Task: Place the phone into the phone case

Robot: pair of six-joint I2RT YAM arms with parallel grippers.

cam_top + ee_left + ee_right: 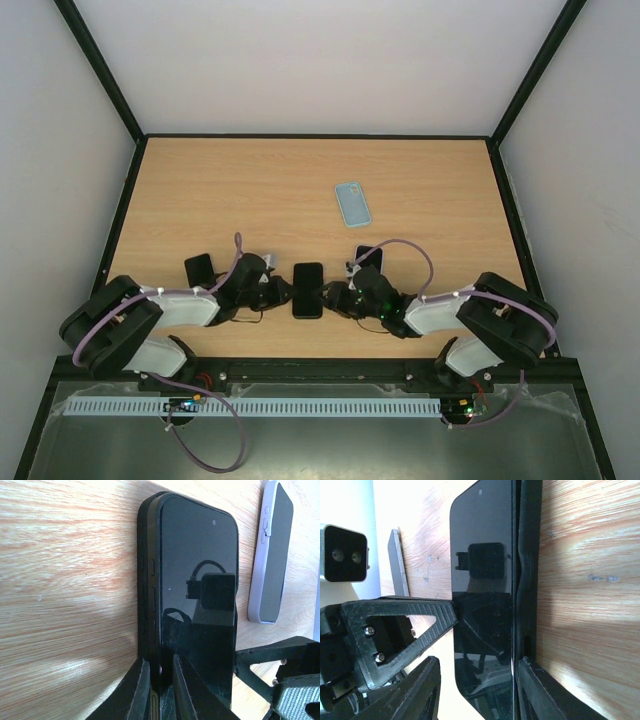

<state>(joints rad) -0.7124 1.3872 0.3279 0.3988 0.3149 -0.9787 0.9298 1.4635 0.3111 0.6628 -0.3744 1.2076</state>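
Currently, phone position: black phone [307, 290] lies flat, screen up, at lower centre of the top view, between both grippers.
Phone surround: a black rim [148, 580] runs along its long edges. It reads as a soft case, and it is kinked on the right edge in the right wrist view, so it is probably not fully seated.
Second case: light blue phone case [352, 203] lies well apart, above and right of the phone.
Left gripper [160, 661]: fingers close together, clamped on the phone's left rim.
Right gripper [480, 665]: fingers spread apart; the right-hand one touches the right rim.
Handling: phone body judged rigid and light; glass face slippery and easily scratched; rim pliable.
Hold point: the long edges, not the screen; press the rim near the kink.
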